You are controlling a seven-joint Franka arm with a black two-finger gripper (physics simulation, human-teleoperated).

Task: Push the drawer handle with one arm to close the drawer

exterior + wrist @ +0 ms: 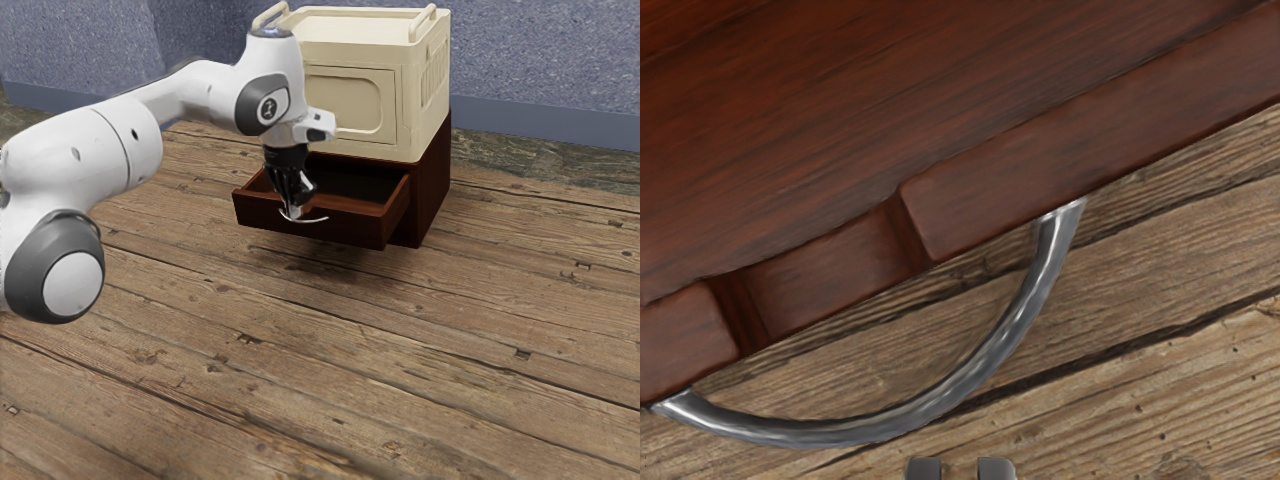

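In the exterior view's upper middle, my gripper (pixel 292 212) is hovering beside the open drawer's (pixel 352 229) handle (pixel 318 220), jaws standing narrowly apart.

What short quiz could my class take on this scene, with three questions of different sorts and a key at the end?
1. True or false: The drawer, which is lower than the cream box, is fully shut.

2. Multiple choice: What is the drawer's handle like?
A) A round wooden knob
B) A curved metal bar
C) A loop of rope

3. Fill in the missing word, "together" or "apart": The two fingertips of the end effector stand ____.

Key: 1. False; 2. B; 3. apart
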